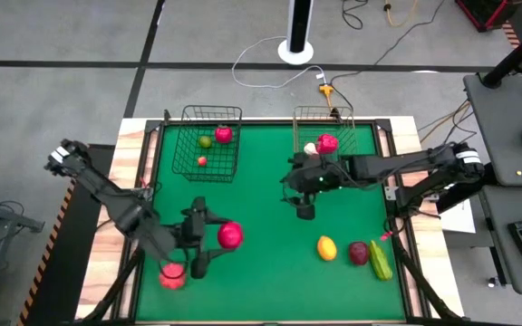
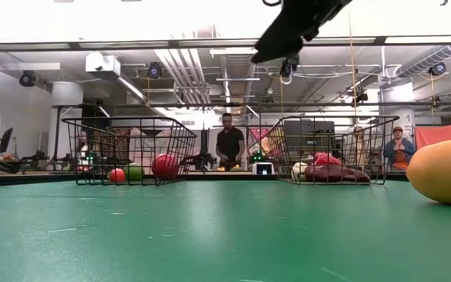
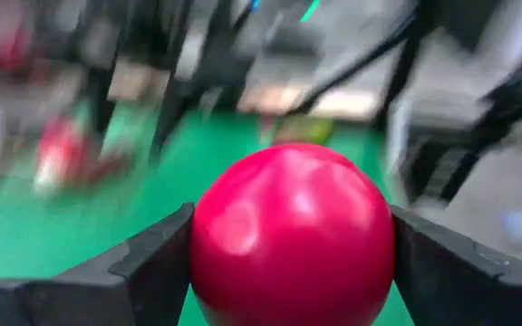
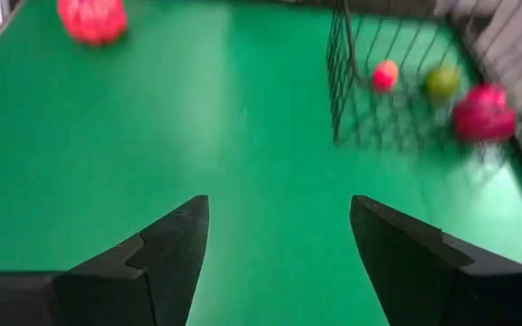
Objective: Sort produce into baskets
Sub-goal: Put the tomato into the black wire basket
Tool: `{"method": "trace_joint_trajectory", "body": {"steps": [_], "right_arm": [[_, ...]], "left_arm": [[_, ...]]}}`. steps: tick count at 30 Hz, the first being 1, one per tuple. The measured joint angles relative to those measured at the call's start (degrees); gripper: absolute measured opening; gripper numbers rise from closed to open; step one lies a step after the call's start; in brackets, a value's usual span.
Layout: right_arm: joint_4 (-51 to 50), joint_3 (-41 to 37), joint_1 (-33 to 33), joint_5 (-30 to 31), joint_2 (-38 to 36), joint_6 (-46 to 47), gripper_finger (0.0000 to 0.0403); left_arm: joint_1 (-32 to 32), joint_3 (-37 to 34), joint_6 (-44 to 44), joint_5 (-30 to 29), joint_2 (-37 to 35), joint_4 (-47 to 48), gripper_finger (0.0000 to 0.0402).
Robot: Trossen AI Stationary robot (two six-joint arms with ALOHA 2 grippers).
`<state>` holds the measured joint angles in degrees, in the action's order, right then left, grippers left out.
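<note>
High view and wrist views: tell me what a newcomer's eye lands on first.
The magenta ball stands out, clamped in the left gripper at the mat's near left. Next, the right gripper hangs open and empty over mid-table. At the far edge stand the black basket, holding three pieces, and the copper basket, holding a red piece and a white one.

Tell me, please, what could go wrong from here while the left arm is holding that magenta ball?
The left gripper pinches the round magenta ball only at its sides, so it could slip out and roll across the table. A red fruit lies beside that arm and might get bumped. The right gripper, open over the mat's middle, may cross the path to the black basket.
</note>
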<state>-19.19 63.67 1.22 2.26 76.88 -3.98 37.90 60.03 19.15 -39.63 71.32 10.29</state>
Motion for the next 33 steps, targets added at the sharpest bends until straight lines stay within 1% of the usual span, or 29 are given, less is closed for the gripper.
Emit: {"method": "trace_joint_trajectory", "body": {"steps": [2, 4, 6, 8, 10, 12, 13, 17, 21, 23, 25, 28, 33], "right_arm": [[6.93, -2.82, 1.39, 1.62, 0.0, -2.17, 0.0259], [14.64, -5.84, 3.02, 3.15, 0.0, -4.83, 0.0256], [21.76, -8.58, 4.85, 4.69, -0.01, -7.01, 0.0253], [27.19, -10.85, 6.79, 6.68, -0.2, -8.93, 0.025], [30.98, -12.27, 8.73, 9.69, -0.39, -10.6, 0.0248], [33.56, -13.12, 10.71, 12.53, -0.46, -12.22, 0.0247], [34.69, -13.4, 11.7, 13.57, -0.46, -12.87, 0.0246], [40.42, -13.79, 14.9, 14.97, -0.28, -15.4, 0.0247], [49.14, -14.17, 17.08, 13.83, -0.06, -19.12, 0.0247], [51.53, -14.22, 17.67, 13.43, 0.04, -21.06, 0.0249], [53.07, -14.2, 17.74, 12.2, 0.04, -21.48, 0.0251], [53.06, -13.44, 17.65, 10.65, 0.07, -20.25, 0.0257], [52.94, -13.15, 17.68, 5.92, 0.07, -18.23, 0.0277]], "left_arm": [[-1.13, -1.55, -10.52, 3.32, -0.67, -9.87, 0.0299], [-2.5, -3.68, -18.54, 7.69, -0.95, -18.66, 0.0299], [-4.12, -6.34, -23.74, 11.65, -0.94, -25.71, 0.0298], [-6.36, -10.09, -26.14, 15.89, -0.28, -34.84, 0.0298], [-8.81, -14.55, -26.24, 22.71, 1.16, -45.84, 0.0298], [-11.35, -19.03, -23.98, 29.33, 3.69, -57.56, 0.0299], [-12.34, -21.01, -22.44, 31.64, 5.15, -63.0, 0.03], [-15.23, -26.61, -18.1, 36.74, 11.79, -82.78, 0.0302], [-17.12, -28.79, -15.67, 44.69, 18.33, -99.77, 0.0302], [-18.2, -28.34, -14.05, 46.77, 19.83, -99.82, 0.0302], [-18.91, -27.22, -12.52, 46.68, 21.14, -98.35, 0.0303], [-19.22, -25.39, -11.97, 48.3, 23.28, -98.49, 0.0303], [-20.14, -22.79, -11.97, 50.6, 25.45, -98.46, 0.0303]]}}
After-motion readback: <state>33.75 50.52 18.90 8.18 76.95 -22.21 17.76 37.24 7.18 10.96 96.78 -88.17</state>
